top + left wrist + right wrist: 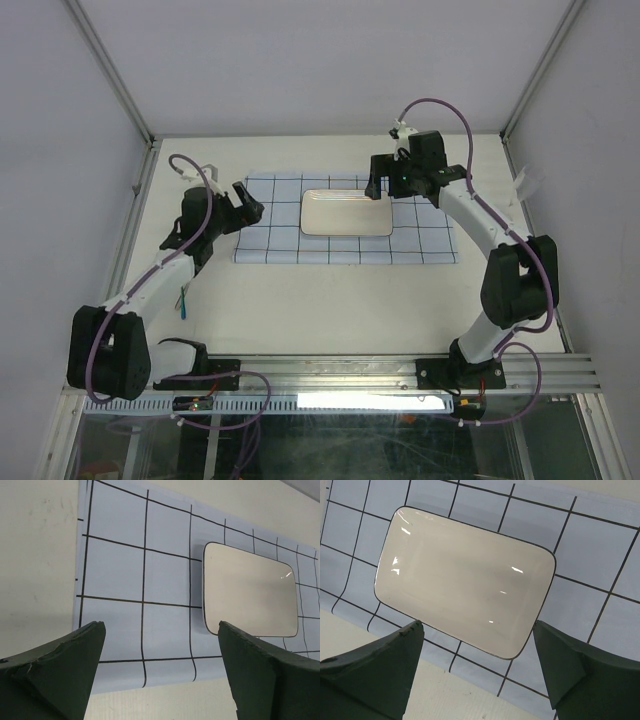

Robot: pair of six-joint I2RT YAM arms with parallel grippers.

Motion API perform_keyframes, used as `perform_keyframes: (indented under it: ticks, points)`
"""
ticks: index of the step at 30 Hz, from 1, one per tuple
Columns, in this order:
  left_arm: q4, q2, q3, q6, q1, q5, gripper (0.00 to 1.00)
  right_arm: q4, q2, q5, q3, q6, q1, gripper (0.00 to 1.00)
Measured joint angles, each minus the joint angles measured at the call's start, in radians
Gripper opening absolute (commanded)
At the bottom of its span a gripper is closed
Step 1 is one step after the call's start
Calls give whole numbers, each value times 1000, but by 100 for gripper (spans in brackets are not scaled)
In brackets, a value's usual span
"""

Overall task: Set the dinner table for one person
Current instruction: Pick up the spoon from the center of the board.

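Left claw (245,206) is wide open w/ nothing in it, over the left edge of the cloth (270,242). The cloth lies mid-desk (330,300), and the plate (347,212) on it is empty. Right claw (383,183) is also wide open and empty, near the plate's right end. Cloth + plate look placed; the next move prob. calls for cutlery, but none is clearly in view.

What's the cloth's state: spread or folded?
Spread flat: the grid cloth lies full-length on the dinner table, lines straight, no folds visible, white plate resting on it.
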Motion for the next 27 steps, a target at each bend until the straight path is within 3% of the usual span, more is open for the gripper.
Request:
perform_keyframes:
  ticks: [27]
  points:
    - [-444, -309, 0, -58, 0, -357, 99, 5, 23, -55, -2, 4, 7, 94]
